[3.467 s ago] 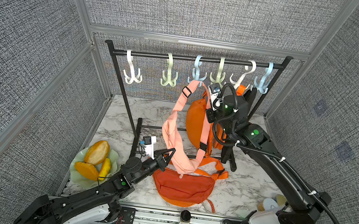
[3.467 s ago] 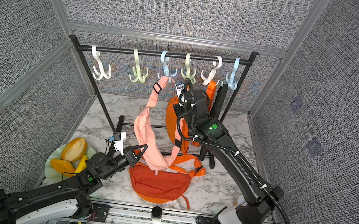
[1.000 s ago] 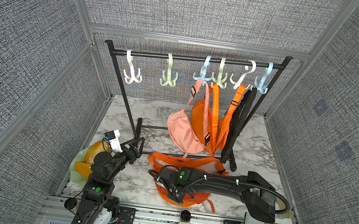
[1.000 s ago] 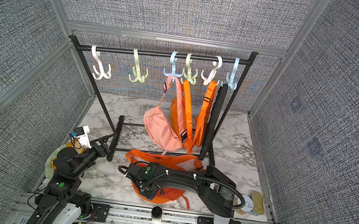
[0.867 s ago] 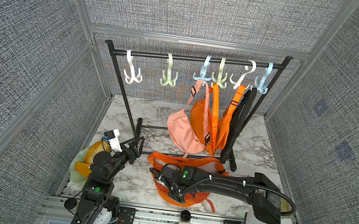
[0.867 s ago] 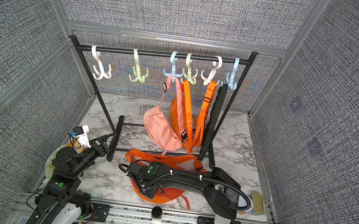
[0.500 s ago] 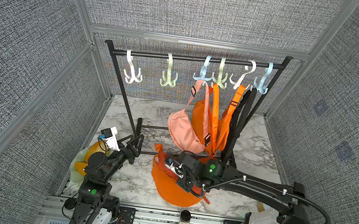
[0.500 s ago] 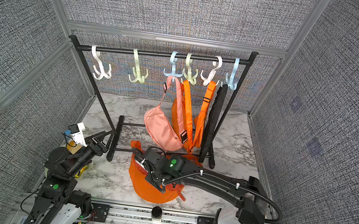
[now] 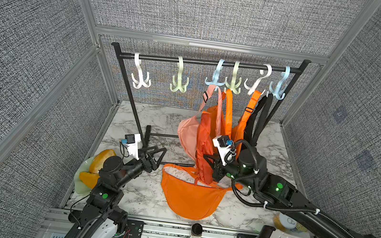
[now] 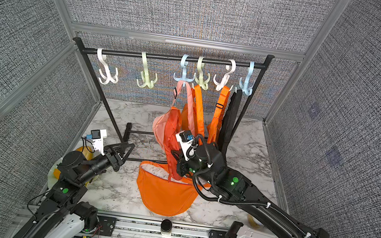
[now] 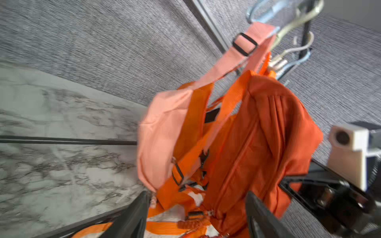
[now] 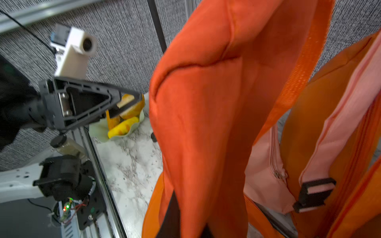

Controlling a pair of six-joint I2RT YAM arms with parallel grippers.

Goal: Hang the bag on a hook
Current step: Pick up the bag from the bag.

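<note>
An orange bag [image 9: 191,196] [image 10: 166,196] rests at the front of the marble floor, and a separate red-orange bag is held up in front of the rack. My right gripper [image 9: 213,168] [image 10: 179,164] is shut on the red-orange bag; in the right wrist view the fabric [image 12: 206,123] hides the jaw tips of the gripper [image 12: 185,216]. My left gripper [image 9: 158,154] [image 10: 126,150] [image 11: 195,214] stands open and empty just left of the bag. On the rack bar, a white hook [image 9: 139,79] and a green hook [image 9: 179,84] hang bare.
A pink bag [image 9: 186,134], orange bags [image 9: 228,114] and a black strap [image 9: 260,119] hang from the right-hand hooks, close behind the raised bag. A green dish of fruit [image 9: 92,171] sits front left, a can [image 9: 288,222] front right. The rack's slanted leg [image 9: 135,110] stands behind my left gripper.
My right gripper has risen from the floor toward the rack, pulling the red-orange bag up with it. The left gripper has lifted slightly and is now open.
</note>
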